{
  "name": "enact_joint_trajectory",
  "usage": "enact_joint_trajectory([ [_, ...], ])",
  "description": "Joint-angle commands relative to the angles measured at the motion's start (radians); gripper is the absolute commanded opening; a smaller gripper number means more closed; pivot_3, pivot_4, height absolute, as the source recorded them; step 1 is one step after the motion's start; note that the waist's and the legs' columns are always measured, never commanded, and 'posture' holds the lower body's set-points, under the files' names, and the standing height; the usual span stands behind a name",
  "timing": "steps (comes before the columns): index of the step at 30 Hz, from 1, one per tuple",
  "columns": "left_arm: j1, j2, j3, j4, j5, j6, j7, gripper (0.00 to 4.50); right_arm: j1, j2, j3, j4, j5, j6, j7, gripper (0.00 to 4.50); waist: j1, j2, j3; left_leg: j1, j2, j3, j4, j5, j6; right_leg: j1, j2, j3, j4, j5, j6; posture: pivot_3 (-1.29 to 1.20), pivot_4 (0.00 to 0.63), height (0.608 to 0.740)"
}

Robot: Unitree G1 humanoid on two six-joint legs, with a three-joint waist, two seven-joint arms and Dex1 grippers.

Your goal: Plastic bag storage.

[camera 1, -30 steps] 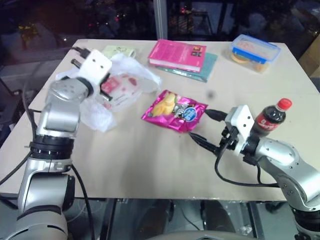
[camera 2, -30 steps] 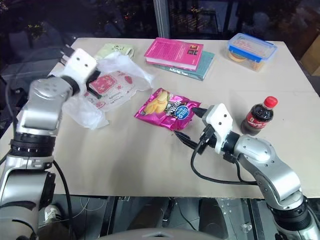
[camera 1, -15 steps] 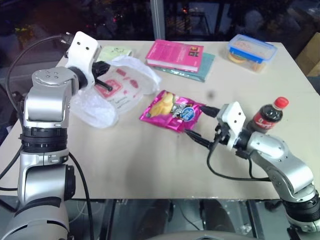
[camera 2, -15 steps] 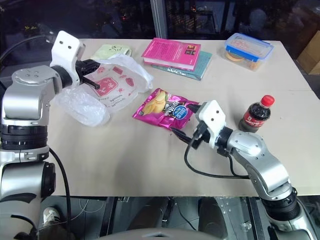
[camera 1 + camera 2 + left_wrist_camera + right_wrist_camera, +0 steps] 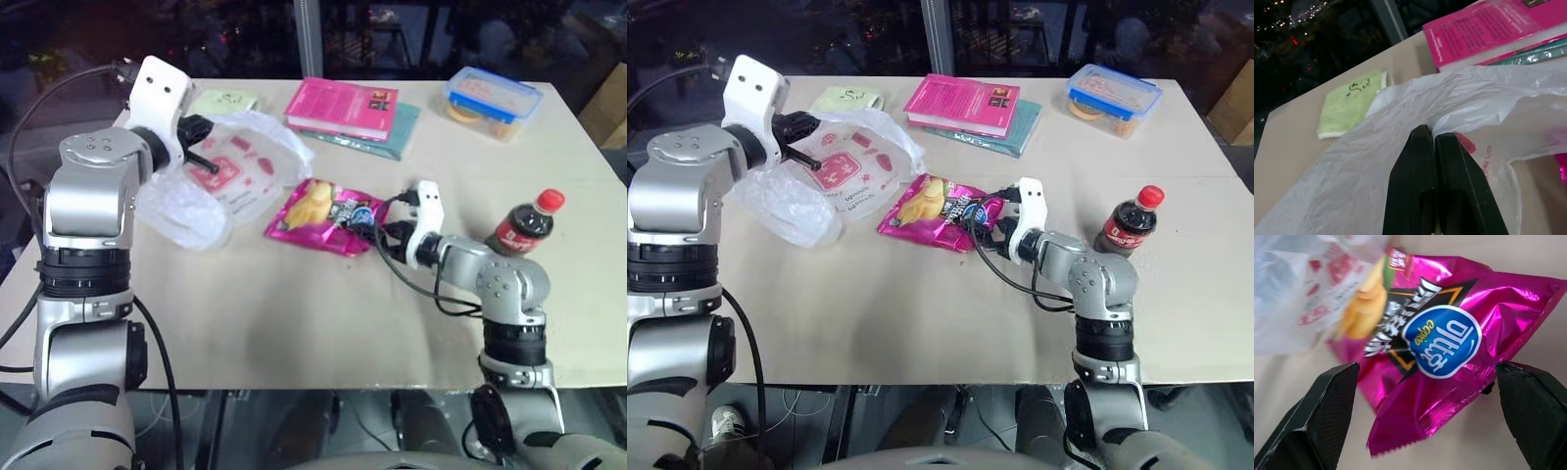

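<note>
Pale beige table (image 5: 294, 323) in front of me, matte top. Lying on it: the plastic bag (image 5: 235, 176) at my left, crumpled; a pale green cloth pouch (image 5: 227, 100) just behind it; a pink book (image 5: 348, 106) stacked on a teal book (image 5: 404, 132) at the far middle; a blue-lidded food box (image 5: 495, 101) far right; a cola bottle (image 5: 527, 227) upright at right; a magenta snack packet (image 5: 323, 217) mid-table, beside the bag

Plastic bag (image 5: 828, 181): thin, translucent white, crinkled, red-printed; spread on the table's left side, one edge lifted.
</note>
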Motion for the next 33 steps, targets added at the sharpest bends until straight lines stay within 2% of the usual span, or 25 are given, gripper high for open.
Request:
enact_joint_trajectory([
  [1,-0.004,0.019,0.038,-0.042,0.001,-0.007,0.021,0.00,-0.040,-0.006,0.060,0.119,-0.069,-0.077,0.012,3.72,-0.006,0.000,0.000,0.000,0.000,0.000,0.000,0.000,0.000,0.000,0.000,0.000,0.000,0.000,0.000,0.00,0.150,0.740],
  [4,-0.005,0.022,0.050,-0.051,-0.005,0.005,0.030,0.00,-0.048,-0.013,0.064,0.148,-0.083,-0.088,0.019,2.57,-0.020,0.000,0.000,0.000,0.000,0.000,0.000,0.000,0.000,0.000,0.000,0.000,0.001,0.000,0.000,0.00,0.150,0.740],
  [9,-0.006,0.001,0.062,-0.087,-0.034,0.052,0.035,0.00,-0.051,-0.009,0.040,0.145,-0.062,-0.091,0.045,0.17,-0.025,0.000,0.000,0.000,0.000,0.000,0.000,0.000,0.000,0.000,0.000,0.000,0.001,0.000,0.000,0.00,0.150,0.740],
  [15,-0.035,-0.073,0.053,-0.166,-0.109,0.151,0.032,0.00,0.040,-0.064,-0.078,-0.065,0.084,0.036,0.088,0.08,-0.016,0.000,0.000,-0.001,0.000,-0.001,0.000,0.000,0.000,0.000,0.000,-0.001,0.001,0.000,0.000,0.00,0.150,0.740],
  [20,-0.102,-0.121,0.051,-0.192,-0.180,0.212,0.017,0.00,0.171,-0.117,-0.256,-0.316,0.262,0.210,0.061,0.08,-0.017,0.000,0.000,-0.001,0.000,-0.001,0.000,-0.001,0.002,0.000,0.000,-0.001,0.000,0.000,0.000,0.00,0.150,0.740],
  [25,-0.129,-0.151,0.018,-0.174,-0.199,0.212,0.014,0.00,0.241,-0.099,-0.404,-0.456,0.405,0.304,0.009,0.08,-0.023,0.002,-0.001,0.000,0.001,0.001,0.000,-0.003,0.004,0.000,0.001,0.001,0.001,0.000,0.000,0.00,0.150,0.740],
  [29,-0.131,-0.187,-0.026,-0.118,-0.177,0.162,0.026,0.00,0.322,-0.090,-0.496,-0.560,0.620,0.302,-0.053,0.08,-0.012,0.002,-0.001,0.001,0.002,0.001,0.000,-0.003,0.004,0.000,0.001,0.001,0.002,0.000,0.000,0.00,0.150,0.740],
  [31,-0.145,-0.199,-0.033,-0.075,-0.164,0.129,0.036,0.00,0.367,-0.114,-0.499,-0.573,0.748,0.253,-0.109,0.08,-0.012,0.002,-0.001,0.000,0.002,0.001,0.000,-0.003,0.004,0.000,0.001,0.001,0.001,0.000,0.000,0.00,0.150,0.740],
  [33,-0.146,-0.199,-0.046,-0.051,-0.156,0.103,0.029,0.00,0.402,-0.153,-0.478,-0.579,0.773,0.230,-0.156,0.08,-0.012,0.002,-0.001,0.000,0.001,0.001,0.000,-0.003,0.004,0.000,0.000,0.001,0.001,0.000,0.000,0.00,0.150,0.740],
])
